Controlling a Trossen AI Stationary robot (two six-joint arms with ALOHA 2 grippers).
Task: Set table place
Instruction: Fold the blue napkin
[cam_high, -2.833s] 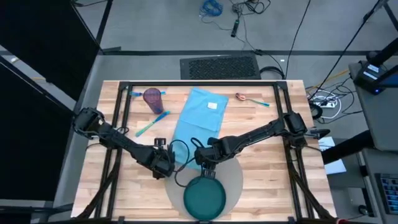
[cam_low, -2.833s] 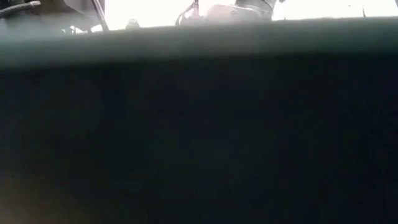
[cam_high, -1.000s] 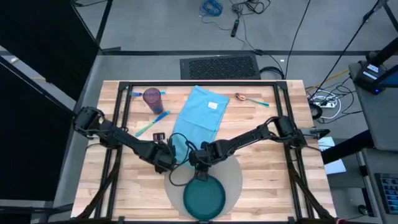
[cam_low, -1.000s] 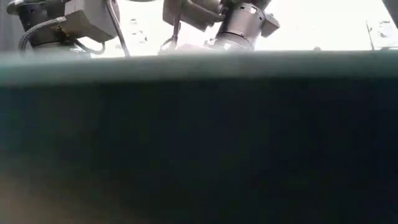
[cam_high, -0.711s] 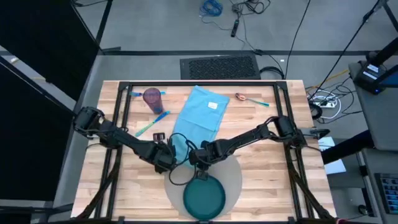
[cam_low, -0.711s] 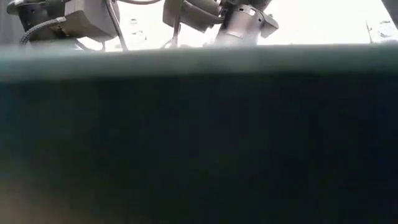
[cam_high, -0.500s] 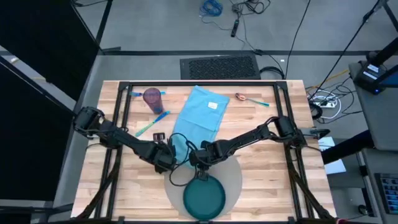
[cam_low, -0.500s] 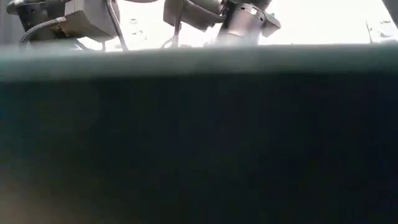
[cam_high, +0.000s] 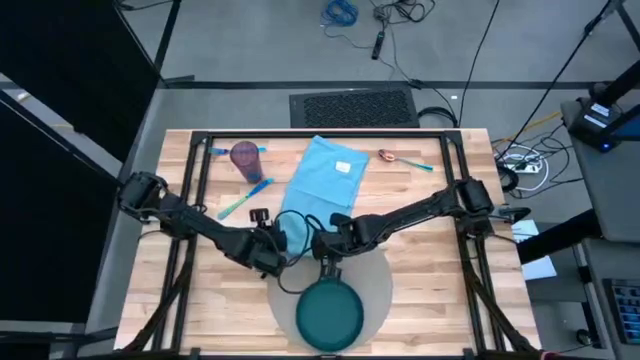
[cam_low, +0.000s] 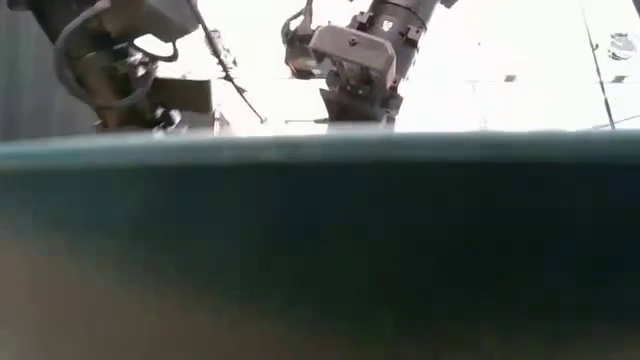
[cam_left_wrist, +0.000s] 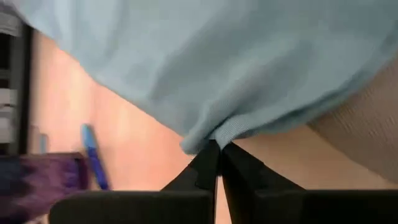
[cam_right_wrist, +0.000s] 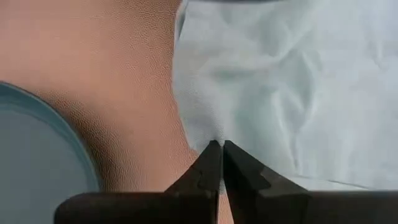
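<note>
The light blue napkin (cam_high: 325, 180) lies lengthwise on the table (cam_high: 430, 270), its far end flat on the wood. Its near end is gathered between my two grippers. My left gripper (cam_high: 277, 250) is shut on the near left part, and my right gripper (cam_high: 322, 245) is shut on the near right part. Just nearer than them lies the round grey placemat (cam_high: 372, 285), with the dark teal plate (cam_high: 328, 320) on its near half. In the low view the plate's rim (cam_low: 320, 150) hides the table. My left gripper pinches a bunched bit of the napkin's near edge (cam_left_wrist: 210, 138) between its two fingertips, slanting down from the table's left. The cloth puckers at the fingertips and spreads away beyond them. My right gripper pinches a small pucker of the napkin's near end (cam_right_wrist: 214, 137) between its fingertips, slanting down from the right. Creases run out from the pinch.
A purple cup (cam_high: 245, 157) stands at the far left, with blue-handled cutlery (cam_high: 245, 200) beside it and another piece (cam_high: 218, 151) behind it. A spoon (cam_high: 395, 157) lies at the far right. Black frame bars run along both table sides.
Both grippers have risen and drawn a little toward the far edge, staying shut on the napkin. The napkin's near end has come up and bunched between them; its far end has stayed on the table.
</note>
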